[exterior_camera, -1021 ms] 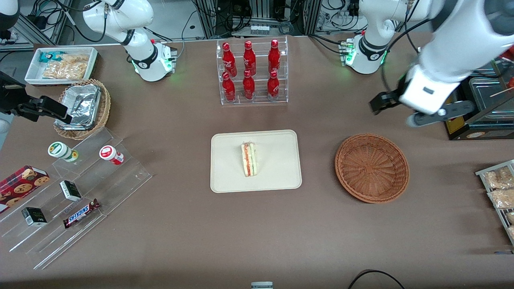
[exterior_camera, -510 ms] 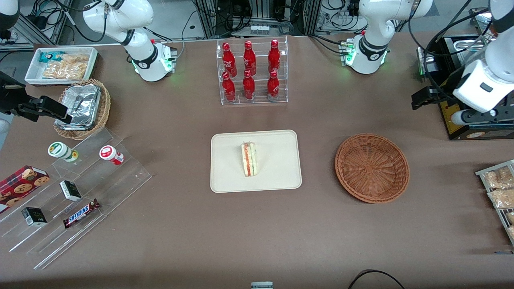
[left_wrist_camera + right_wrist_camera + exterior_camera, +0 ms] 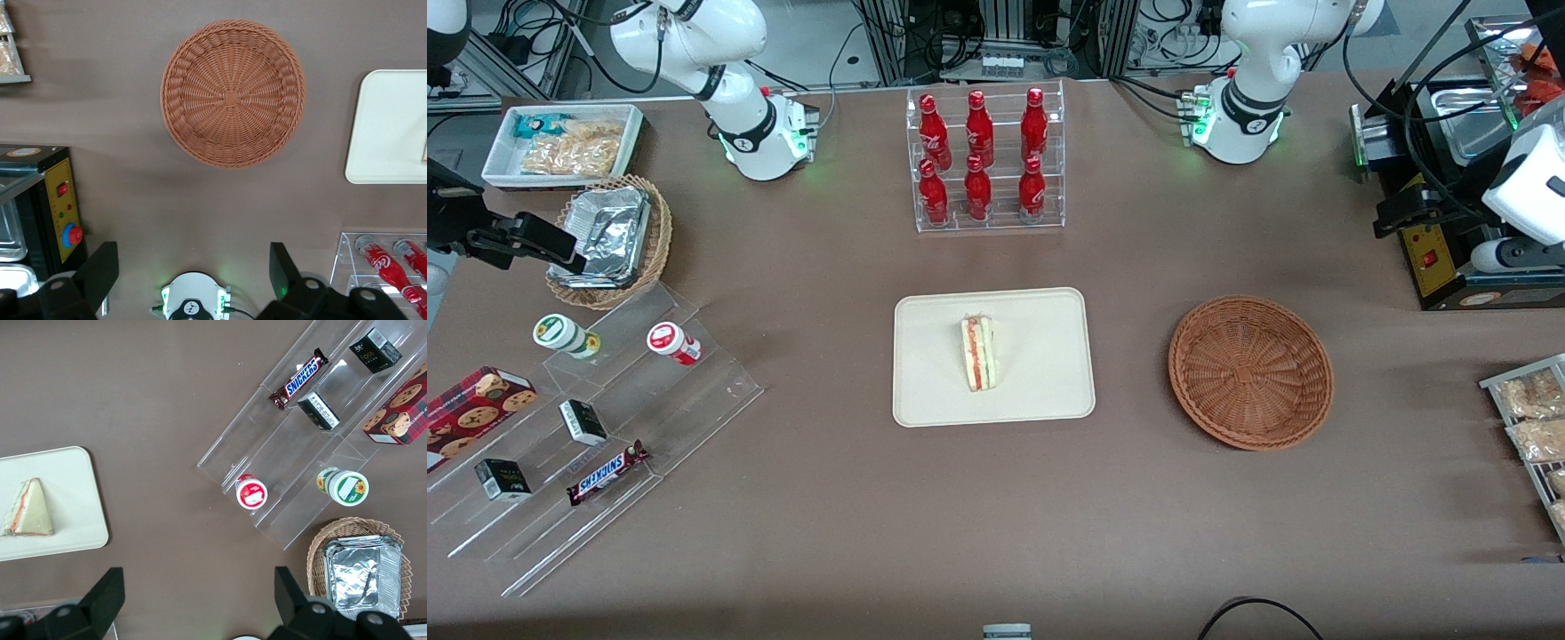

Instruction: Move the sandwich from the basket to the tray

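Observation:
The sandwich (image 3: 978, 353) lies on the cream tray (image 3: 1040, 391), its red and green filling facing up; the right wrist view also shows the sandwich (image 3: 29, 509) on the tray (image 3: 73, 520). The reddish-brown basket (image 3: 1251, 371) holds nothing, and the left wrist view looks down into the same basket (image 3: 233, 91). My left gripper (image 3: 192, 270) hangs high over the table at the working arm's end, farther from the front camera than the basket. It is open, its black fingers (image 3: 100, 272) wide apart with nothing between them.
A clear rack of red bottles (image 3: 983, 160) stands farther from the front camera than the tray. A black machine with a red button (image 3: 1432, 260) sits under my arm. Bagged snacks (image 3: 1534, 427), an acrylic shelf (image 3: 587, 418), a foil-lined basket (image 3: 609, 236) and a white bin (image 3: 565, 142) line the table ends.
My left arm has swung away from the basket toward the working arm's end of the table. The sandwich, tray and basket have not moved.

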{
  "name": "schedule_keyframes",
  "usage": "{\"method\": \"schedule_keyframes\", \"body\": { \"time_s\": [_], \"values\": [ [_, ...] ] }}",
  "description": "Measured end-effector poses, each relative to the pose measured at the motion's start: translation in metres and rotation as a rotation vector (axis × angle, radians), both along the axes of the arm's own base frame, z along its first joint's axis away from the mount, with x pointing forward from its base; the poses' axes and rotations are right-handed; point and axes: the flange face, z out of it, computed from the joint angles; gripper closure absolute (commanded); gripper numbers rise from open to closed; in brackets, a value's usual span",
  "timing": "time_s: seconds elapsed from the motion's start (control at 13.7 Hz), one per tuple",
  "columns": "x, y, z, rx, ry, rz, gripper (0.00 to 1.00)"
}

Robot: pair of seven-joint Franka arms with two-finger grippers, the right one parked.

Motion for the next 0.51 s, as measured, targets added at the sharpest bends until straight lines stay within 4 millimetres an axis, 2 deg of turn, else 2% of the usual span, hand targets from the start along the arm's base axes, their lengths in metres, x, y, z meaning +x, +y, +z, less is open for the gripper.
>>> {"method": "schedule_keyframes", "body": {
  "time_s": [0.22, 0.51],
  "values": [
    [-0.0079, 0.0006, 0.004, 0.042, -0.008, -0.006, 0.0],
    [-0.0057, -0.0057, 0.0095, 0.001, -0.045, -0.01, 0.0]
  ]
}}
